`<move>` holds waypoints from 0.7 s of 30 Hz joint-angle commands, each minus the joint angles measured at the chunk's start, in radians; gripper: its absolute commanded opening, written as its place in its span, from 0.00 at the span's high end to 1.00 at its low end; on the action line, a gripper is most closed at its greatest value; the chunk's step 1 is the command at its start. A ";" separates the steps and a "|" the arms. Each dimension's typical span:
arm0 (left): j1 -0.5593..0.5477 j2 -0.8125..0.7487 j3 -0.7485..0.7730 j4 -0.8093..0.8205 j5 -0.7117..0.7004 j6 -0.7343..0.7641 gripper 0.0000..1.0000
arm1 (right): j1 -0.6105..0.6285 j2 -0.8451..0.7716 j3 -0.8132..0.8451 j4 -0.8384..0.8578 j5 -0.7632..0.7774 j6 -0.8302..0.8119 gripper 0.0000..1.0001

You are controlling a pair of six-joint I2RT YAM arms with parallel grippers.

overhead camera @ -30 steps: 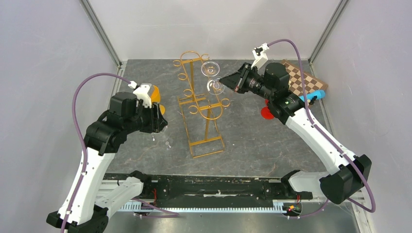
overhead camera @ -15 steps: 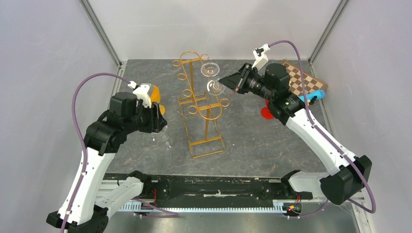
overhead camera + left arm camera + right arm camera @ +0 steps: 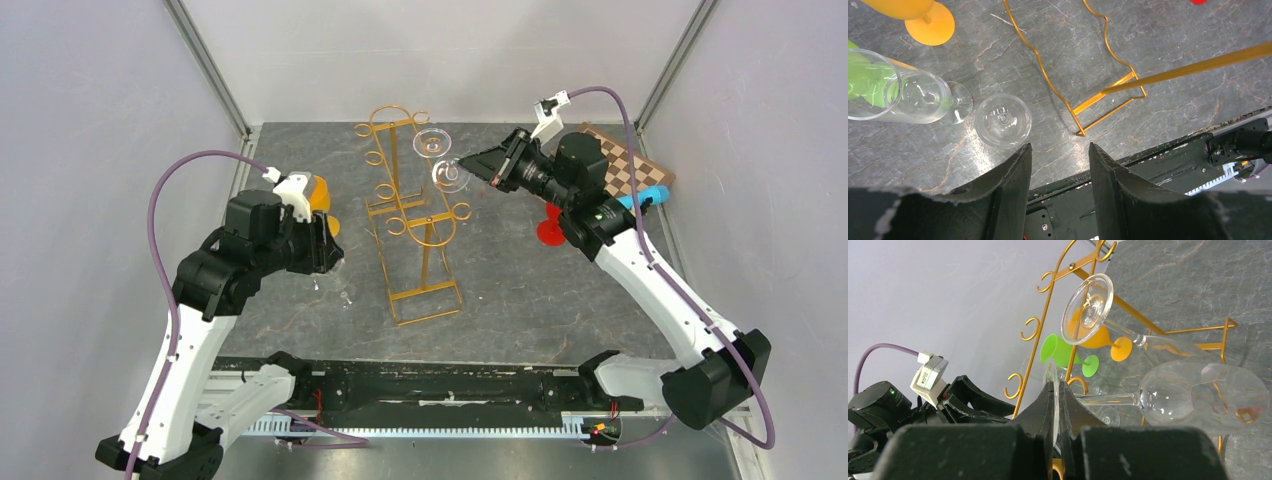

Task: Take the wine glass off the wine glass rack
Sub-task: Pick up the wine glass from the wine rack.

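The gold wire wine glass rack stands mid-table, and its hooks show in the right wrist view. My right gripper is shut on the thin round foot of a clear wine glass. It holds the glass upside down just right of the rack's top rail, the bowl pointing down. Whether the foot still touches a hook, I cannot tell. A second clear glass hangs on the rack behind it. My left gripper stands open over the table, left of the rack base.
Left of the rack are an orange glass, a green cup and two upright clear glasses. A chessboard, a blue object and a red piece lie at the right.
My right arm has drawn back a little to the right with the clear glass held by its foot. The left arm has not moved.
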 commanded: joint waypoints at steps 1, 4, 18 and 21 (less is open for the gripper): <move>0.004 -0.011 0.028 0.003 -0.015 0.031 0.47 | -0.016 -0.052 -0.003 0.110 -0.012 0.029 1.00; 0.003 -0.010 0.038 0.002 -0.015 0.030 0.47 | -0.023 -0.062 -0.005 0.110 -0.014 0.029 1.00; 0.003 0.000 0.095 -0.002 0.073 0.006 0.46 | -0.031 -0.182 -0.017 0.046 0.003 -0.047 1.00; 0.004 0.009 0.131 -0.007 0.103 -0.018 0.46 | -0.031 -0.191 0.022 -0.019 0.013 -0.105 1.00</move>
